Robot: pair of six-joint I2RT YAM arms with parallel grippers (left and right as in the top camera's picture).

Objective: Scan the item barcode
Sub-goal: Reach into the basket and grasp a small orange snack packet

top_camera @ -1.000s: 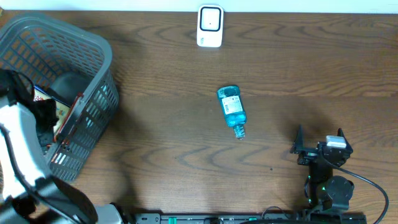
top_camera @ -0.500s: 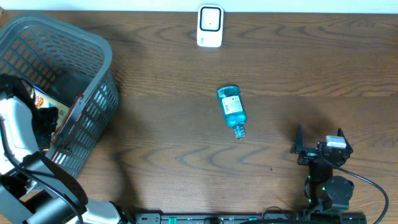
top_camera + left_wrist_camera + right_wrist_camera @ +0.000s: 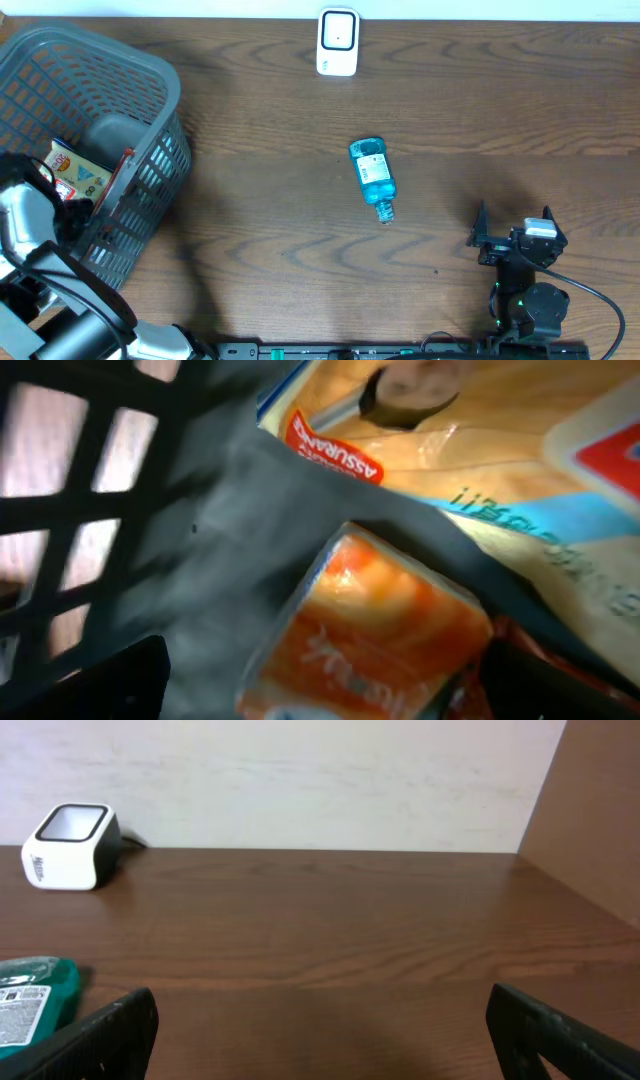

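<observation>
In the overhead view a grey basket [image 3: 150, 75] stands at the left with several packets in it. My left gripper [image 3: 78, 208] is down inside it, open. The left wrist view shows the left gripper [image 3: 320, 695] right over an orange packet [image 3: 375, 625], its jaws wide on either side and not closed on it. A tan packet [image 3: 500, 450] lies behind it. A blue bottle [image 3: 372, 172] lies on its side at mid-table, also showing at the left edge as the bottle [image 3: 35, 1000]. The white scanner [image 3: 338, 42] stands at the far edge. My right gripper [image 3: 513, 222] rests open and empty at the front right.
The basket wall [image 3: 60, 510] closes in on the right of my left gripper. A yellow-and-red packet [image 3: 78, 170] lies in the basket beside the arm. In the right wrist view, the scanner [image 3: 70, 846] sits far left, with bare wood ahead of the right gripper [image 3: 320, 1040].
My left arm has drawn toward the front of the basket and lower, uncovering the yellow-and-red packet. The right arm, bottle and scanner have not moved.
</observation>
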